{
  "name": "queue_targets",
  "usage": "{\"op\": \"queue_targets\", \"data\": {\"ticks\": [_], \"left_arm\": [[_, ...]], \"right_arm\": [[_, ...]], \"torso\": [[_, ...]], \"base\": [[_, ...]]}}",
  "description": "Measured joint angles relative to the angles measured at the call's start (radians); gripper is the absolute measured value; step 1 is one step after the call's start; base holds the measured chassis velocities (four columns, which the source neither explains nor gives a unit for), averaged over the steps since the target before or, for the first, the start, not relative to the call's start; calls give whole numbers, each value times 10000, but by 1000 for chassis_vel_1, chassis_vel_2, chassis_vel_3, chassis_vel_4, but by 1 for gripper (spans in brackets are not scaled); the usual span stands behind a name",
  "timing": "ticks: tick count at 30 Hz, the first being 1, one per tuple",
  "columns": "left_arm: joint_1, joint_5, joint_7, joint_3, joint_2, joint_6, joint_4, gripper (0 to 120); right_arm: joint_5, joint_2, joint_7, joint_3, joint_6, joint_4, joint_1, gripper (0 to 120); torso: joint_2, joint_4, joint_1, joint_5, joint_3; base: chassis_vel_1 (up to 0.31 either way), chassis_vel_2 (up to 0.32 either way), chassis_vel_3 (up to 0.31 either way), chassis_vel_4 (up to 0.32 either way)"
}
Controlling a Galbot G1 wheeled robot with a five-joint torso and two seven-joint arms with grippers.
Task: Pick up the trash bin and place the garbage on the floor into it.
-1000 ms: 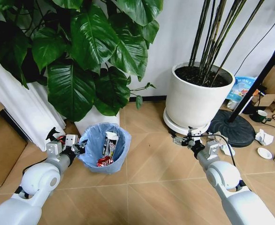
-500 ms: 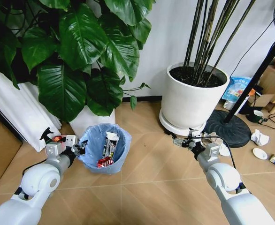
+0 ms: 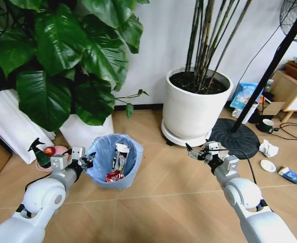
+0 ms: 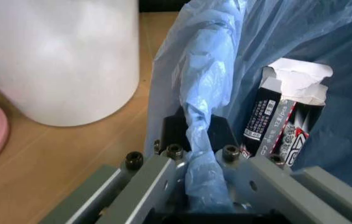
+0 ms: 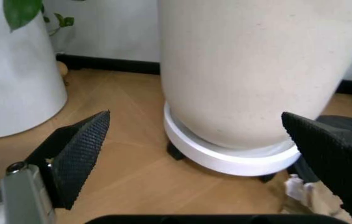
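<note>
Left claw (image 3: 86, 161) is clamped on the rim of the trash bin (image 3: 113, 178), blue bag (image 4: 204, 154) pinched between its closed fingers (wrist view confirms the grip). Bin is at the left, in front of the white plant pot (image 3: 85, 132); whether it touches the floor (image 3: 163, 212) cannot be told. Inside: red wrapper (image 3: 113, 175) and black-white open box. Right claw (image 3: 195, 152) hangs wide open and empty near the large white pot (image 3: 193, 109). Remaining garbage lies far right on the floor: crumpled paper (image 3: 268, 148), small white dish (image 3: 268, 165), blue-white carton (image 3: 291, 175).
</note>
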Motion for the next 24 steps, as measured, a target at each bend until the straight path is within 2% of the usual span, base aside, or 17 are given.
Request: {"op": "queue_targets", "data": {"ticks": [24], "left_arm": [[23, 1, 1, 33, -56, -26, -35, 0]], "right_arm": [[-369, 251, -147, 110, 249, -389, -89, 100]], "torso": [[0, -1, 0, 0, -1]], "base": [[-166, -169, 165, 161]]}}
